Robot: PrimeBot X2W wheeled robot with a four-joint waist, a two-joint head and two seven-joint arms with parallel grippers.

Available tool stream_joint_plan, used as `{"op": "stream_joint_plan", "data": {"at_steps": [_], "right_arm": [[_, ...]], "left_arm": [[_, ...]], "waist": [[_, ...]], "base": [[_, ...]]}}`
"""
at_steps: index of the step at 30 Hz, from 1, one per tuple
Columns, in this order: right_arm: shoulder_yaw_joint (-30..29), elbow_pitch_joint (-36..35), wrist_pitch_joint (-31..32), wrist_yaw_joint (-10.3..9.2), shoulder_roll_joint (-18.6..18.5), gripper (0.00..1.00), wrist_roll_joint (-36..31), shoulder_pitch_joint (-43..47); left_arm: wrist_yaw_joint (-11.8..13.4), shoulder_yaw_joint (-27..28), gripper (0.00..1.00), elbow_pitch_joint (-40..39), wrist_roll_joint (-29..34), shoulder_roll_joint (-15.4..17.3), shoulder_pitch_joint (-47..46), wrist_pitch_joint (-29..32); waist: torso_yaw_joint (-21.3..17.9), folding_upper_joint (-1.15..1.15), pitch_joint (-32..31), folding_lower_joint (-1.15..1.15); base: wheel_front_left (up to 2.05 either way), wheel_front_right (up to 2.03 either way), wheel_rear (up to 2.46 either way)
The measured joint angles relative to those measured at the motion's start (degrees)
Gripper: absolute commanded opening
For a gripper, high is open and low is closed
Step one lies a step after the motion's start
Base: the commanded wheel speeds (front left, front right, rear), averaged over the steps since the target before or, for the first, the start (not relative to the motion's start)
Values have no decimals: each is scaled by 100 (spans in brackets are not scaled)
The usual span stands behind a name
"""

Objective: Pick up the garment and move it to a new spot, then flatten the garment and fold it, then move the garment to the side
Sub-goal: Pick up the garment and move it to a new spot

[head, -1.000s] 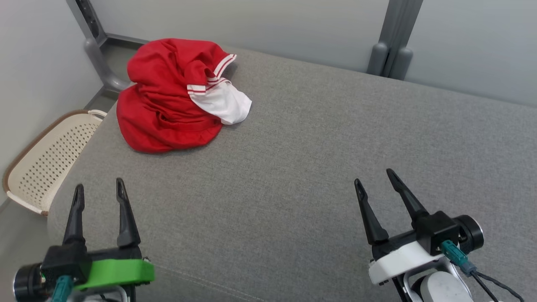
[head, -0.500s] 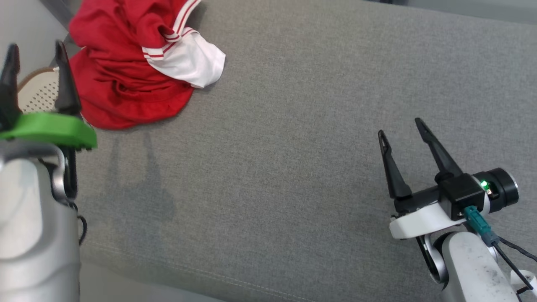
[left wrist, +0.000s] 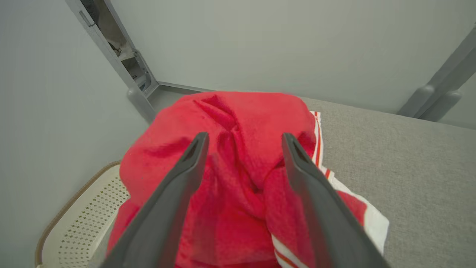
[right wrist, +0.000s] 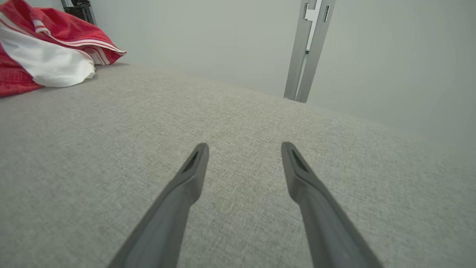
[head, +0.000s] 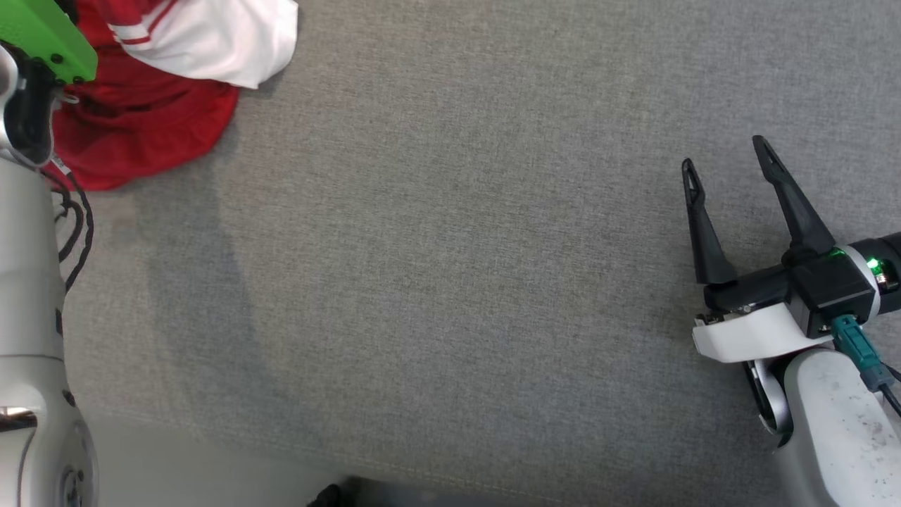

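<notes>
My left gripper (left wrist: 245,137) hangs wide open over the crumpled red garment (left wrist: 241,108) at the grey cushion's (head: 450,282) left corner, gripping nothing. My right gripper (head: 725,155), equally spread and empty, hovers well apart from it.

In the head view the garment (head: 141,134) ran off the top edge, and the left arm (head: 28,282) covered its left part. In the left wrist view the left fingers (left wrist: 174,193) hid strips of it; whether they touched it could not be told. The basket (left wrist: 81,219) sat half behind the garment, cut by the bottom edge.
</notes>
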Motion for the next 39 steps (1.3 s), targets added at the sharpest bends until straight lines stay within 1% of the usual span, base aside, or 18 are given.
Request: {"op": "stream_joint_plan", "data": {"at_steps": [7,11,12,13,19,22,28,34,39], "right_arm": [[-38,-208,-18,1,-14,100,0,-193],[-75,-316,-25,3,36,100,9,-240],[-75,-333,-26,3,41,100,9,-250],[-75,-350,-27,3,48,100,9,-266],[-93,-320,-44,3,109,100,11,-316],[-87,-192,-42,2,143,100,20,-295],[4,37,-15,2,293,100,118,-126],[221,213,-10,2,493,100,235,17],[344,285,-9,2,595,100,341,82]], "left_arm": [[-18,-137,100,899,-212,247,-460,230],[-18,-260,100,1188,-426,268,-505,221],[-18,-307,38,1212,-467,285,-505,170],[-18,-353,0,1232,-514,327,-505,47],[-19,-564,0,1247,-771,453,-502,-648],[-25,-827,0,1018,-860,569,-495,-1071],[-25,-1251,0,378,-1237,825,-496,-1484],[-25,-1685,0,-421,-1479,1083,-486,-1523],[-25,-1978,0,-1167,-1596,1209,-464,-1295]], "waist": [[-198,0,516,-1],[-322,0,721,-1],[-345,0,753,-1],[-371,0,790,-1],[-479,0,808,-1],[-501,0,669,-1],[-531,0,212,-1],[-639,0,-388,-1],[-861,0,-883,-1]], "base": [[0,0,0],[0,0,0],[0,0,0],[0,0,0],[0,0,0],[0,0,0],[0,0,0],[0,0,0],[0,0,0]]}}
